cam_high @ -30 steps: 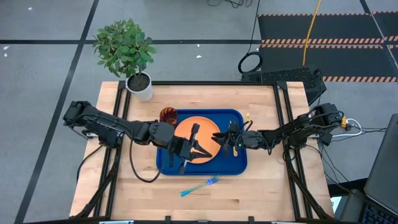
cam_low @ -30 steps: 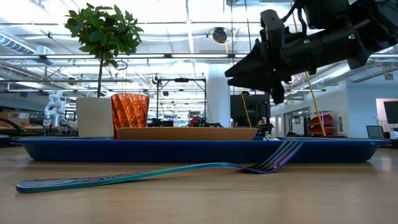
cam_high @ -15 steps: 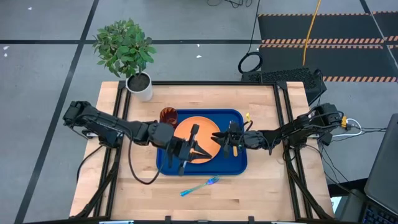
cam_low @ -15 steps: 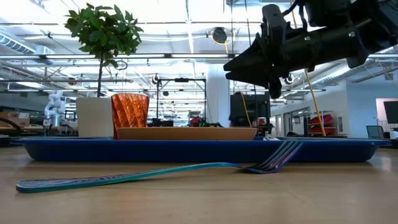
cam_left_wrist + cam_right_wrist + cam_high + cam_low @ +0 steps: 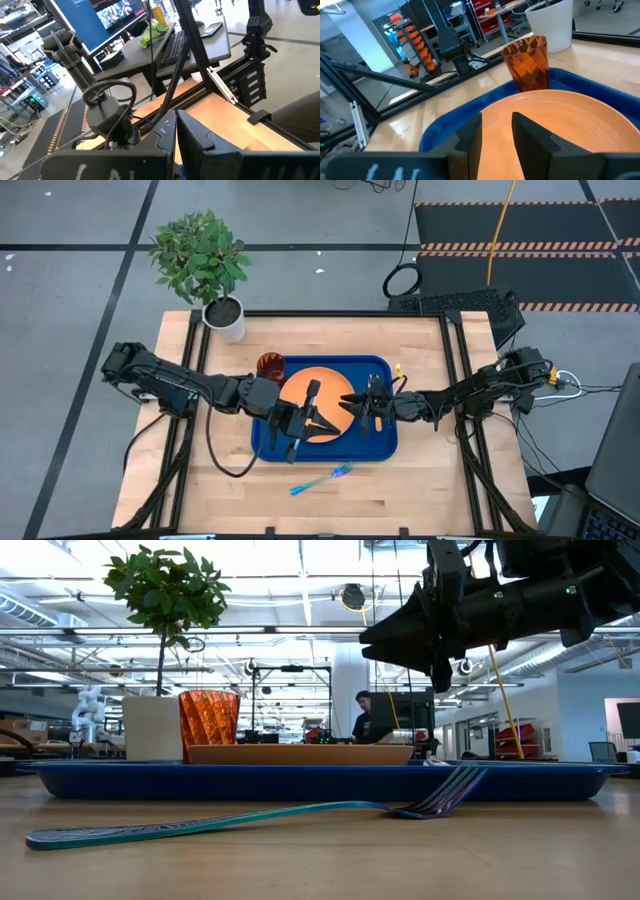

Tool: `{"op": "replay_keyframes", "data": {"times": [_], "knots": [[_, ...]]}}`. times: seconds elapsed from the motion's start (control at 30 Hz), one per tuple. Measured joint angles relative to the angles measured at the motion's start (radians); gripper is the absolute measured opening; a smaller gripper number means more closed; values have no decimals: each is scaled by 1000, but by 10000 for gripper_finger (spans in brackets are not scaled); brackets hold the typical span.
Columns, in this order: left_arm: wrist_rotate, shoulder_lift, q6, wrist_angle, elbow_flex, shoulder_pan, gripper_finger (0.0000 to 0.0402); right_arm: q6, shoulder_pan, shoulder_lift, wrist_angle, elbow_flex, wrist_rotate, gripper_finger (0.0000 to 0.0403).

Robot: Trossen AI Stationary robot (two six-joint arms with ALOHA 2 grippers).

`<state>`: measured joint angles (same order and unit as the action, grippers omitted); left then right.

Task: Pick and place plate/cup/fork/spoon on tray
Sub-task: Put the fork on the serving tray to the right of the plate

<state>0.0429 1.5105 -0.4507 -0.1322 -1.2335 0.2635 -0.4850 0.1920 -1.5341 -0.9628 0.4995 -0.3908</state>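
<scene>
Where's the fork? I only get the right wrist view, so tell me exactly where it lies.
Observer: The slim fork with the light blue handle lies on the wooden table. It is outside the large dark blue plastic tray, along its near long side.
Operator: Give me my hand's height.
Observer: In the low view, the right hand hangs well above the tray's rim.
Operator: Report the left arm.
Observer: The left hand is over the round orange plate.
</scene>
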Motion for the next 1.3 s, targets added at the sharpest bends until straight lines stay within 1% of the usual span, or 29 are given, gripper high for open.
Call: {"op": "replay_keyframes", "data": {"times": [0.17,0.23,0.33,0.43,0.53,0.63,1.13,1.3], "knots": [[0,0,5,0,0,-7,19,0,19,0,-6,0,2,101],[0,0,41,3,0,-10,19,9,31,0,-6,0,7,101],[0,7,87,5,0,-13,19,76,48,0,-13,0,72,101],[0,13,66,1,0,-13,19,148,56,0,-39,0,108,101],[0,11,68,-54,0,-13,19,186,53,0,-96,0,96,101],[0,10,88,-71,0,-13,19,211,48,0,-124,0,77,101],[0,11,58,-64,0,-16,19,173,66,-4,-125,5,77,101],[0,11,52,-64,0,-16,19,200,75,-62,-126,58,80,100]]}}
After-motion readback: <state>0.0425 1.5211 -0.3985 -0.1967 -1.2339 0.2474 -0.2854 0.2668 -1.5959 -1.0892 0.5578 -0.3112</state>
